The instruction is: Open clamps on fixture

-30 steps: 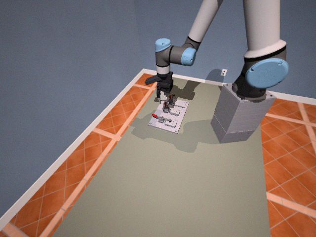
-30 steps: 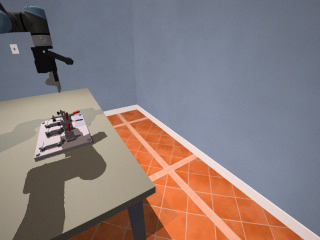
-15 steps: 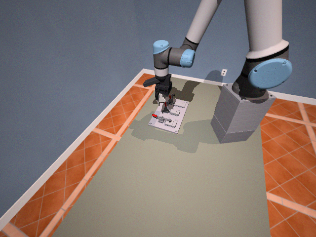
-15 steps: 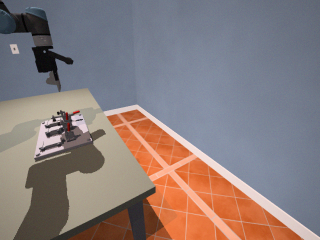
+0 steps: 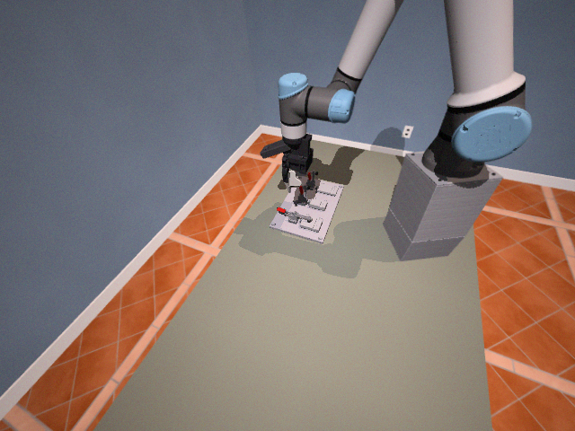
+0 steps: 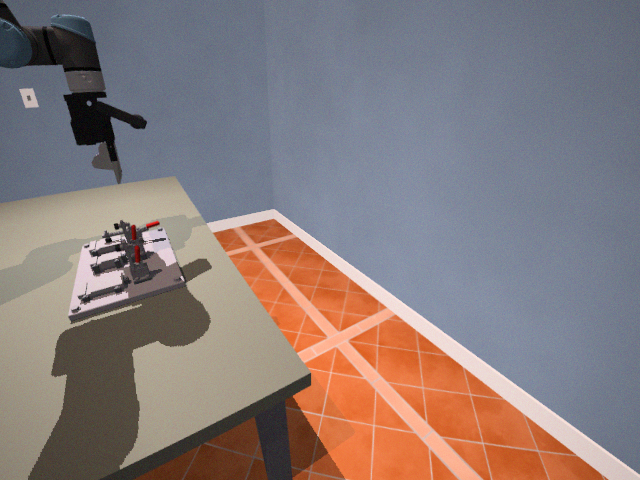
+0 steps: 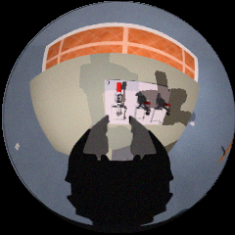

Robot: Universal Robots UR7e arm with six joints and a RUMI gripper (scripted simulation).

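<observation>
Blue-grey walls and orange tiles surround the dull green table (image 5: 296,347) (image 6: 232,335) (image 7: 59,108), where the fixture plate (image 5: 296,233) (image 6: 165,268) (image 7: 133,88) sits near one end. The gripper (image 5: 292,188) (image 6: 119,181) (image 7: 118,116) hangs above it, fingers partly spread with nothing between them.

The likeliest trouble is at the clamp with the lowered handle (image 5: 280,210) (image 6: 152,224) (image 7: 118,87), which I judge to be the one left to open. If the fingers come down off line, they could slide past the slim red grip or press on the linkage. Too short a swing might leave the clamp half open, and a sideways drag could shift the pale block (image 5: 315,227) under its arm. The neighbouring middle clamp (image 5: 300,198) (image 6: 133,232) (image 7: 142,99) stands close enough for a wide finger to knock it shut.

As for looks, the clamps are grey metal with red grips, set in a row on the pale, flat plate. The middle clamp and the end clamp (image 5: 310,182) (image 6: 136,254) (image 7: 161,101) have raised handles and seem open, though whether fully I cannot tell

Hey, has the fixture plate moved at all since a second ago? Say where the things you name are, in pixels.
No, the fixture plate (image 5: 287,229) (image 6: 168,283) (image 7: 112,88) sits in the same place relative to the table's edges (image 6: 248,289).
</observation>
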